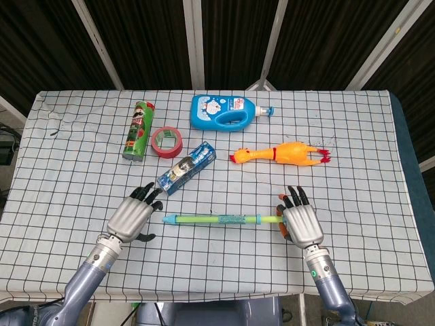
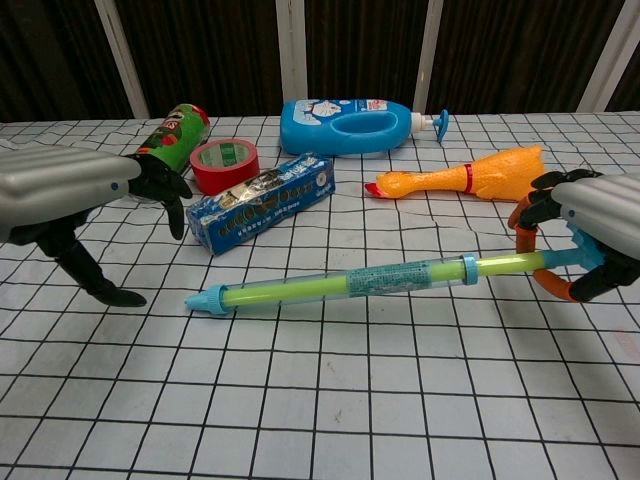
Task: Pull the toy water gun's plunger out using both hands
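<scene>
The water gun is held at its plunger handle by the right hand — the left hand, fingers spread and empty, is positioned beside the barrel's tip for bracing.

My desk wears a white cloth with a black grid. On it I see a green can lying beside a red tape roll, a blue bottle, a blue box, a rubber chicken, and the water gun nearest me.
</scene>
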You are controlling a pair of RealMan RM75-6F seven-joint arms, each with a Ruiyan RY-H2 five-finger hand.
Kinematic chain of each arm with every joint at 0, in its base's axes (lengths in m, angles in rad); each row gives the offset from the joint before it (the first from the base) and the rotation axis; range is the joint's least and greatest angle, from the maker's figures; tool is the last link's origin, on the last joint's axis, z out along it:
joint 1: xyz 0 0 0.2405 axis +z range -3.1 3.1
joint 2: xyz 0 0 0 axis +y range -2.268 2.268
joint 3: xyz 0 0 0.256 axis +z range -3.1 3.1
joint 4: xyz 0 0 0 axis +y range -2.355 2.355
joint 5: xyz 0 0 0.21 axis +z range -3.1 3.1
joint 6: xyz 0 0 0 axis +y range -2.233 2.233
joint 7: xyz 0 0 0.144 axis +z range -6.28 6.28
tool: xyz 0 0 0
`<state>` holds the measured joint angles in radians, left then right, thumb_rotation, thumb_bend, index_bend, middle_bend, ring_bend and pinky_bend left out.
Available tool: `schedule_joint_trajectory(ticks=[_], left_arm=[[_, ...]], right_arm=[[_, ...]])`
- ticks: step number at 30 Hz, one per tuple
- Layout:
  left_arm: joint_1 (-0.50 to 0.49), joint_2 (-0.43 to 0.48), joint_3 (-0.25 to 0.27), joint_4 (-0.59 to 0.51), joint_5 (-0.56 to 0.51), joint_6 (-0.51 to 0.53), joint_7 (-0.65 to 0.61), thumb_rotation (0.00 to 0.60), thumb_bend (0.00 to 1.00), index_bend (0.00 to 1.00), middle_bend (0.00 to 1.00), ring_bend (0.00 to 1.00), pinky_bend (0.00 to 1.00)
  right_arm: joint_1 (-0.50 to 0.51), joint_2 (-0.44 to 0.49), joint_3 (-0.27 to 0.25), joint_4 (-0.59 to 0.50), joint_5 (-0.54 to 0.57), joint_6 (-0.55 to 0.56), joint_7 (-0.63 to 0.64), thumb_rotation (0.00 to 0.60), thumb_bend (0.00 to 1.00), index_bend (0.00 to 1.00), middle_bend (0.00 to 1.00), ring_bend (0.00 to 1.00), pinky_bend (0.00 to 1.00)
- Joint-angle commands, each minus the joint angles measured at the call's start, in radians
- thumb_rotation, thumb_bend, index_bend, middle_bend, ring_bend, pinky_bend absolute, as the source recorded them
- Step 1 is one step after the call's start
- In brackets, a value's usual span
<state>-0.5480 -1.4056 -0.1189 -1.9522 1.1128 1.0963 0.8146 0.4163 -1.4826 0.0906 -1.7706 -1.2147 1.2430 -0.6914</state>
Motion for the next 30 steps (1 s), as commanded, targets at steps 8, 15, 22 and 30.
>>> schedule_joint_trajectory(ticks=[8,15,22,30], left_arm=[[-0.054,-0.159,-0.003,0.067,-0.102,0.093,0.146,0.600,0.32,0.39,0.12,0.00,0.13],[-0.090,-0.241,-0.006,0.101,-0.167,0.117,0.193,0.600,0.34,0.41,0.11,0.00,0.12],[-0.131,-0.305,-0.009,0.142,-0.185,0.138,0.235,0.600,0.35,0.43,0.12,0.00,0.12],[-0.156,-0.356,-0.004,0.176,-0.190,0.176,0.273,0.600,0.37,0.43,0.20,0.10,0.24]], right_arm=[[0.004,0.008,-0.001,-0.017,0.004,0.008,-0.011,0.600,0.51,0.72,0.25,0.00,0.00],[0.007,0.011,-0.005,-0.021,0.007,0.010,-0.017,0.600,0.51,0.72,0.25,0.00,0.00],[0.009,0.018,-0.005,-0.023,0.014,0.011,-0.011,0.600,0.51,0.72,0.25,0.00,0.00],[0.009,0.024,-0.008,-0.008,0.016,0.008,0.002,0.600,0.51,0.72,0.25,0.00,0.00]])
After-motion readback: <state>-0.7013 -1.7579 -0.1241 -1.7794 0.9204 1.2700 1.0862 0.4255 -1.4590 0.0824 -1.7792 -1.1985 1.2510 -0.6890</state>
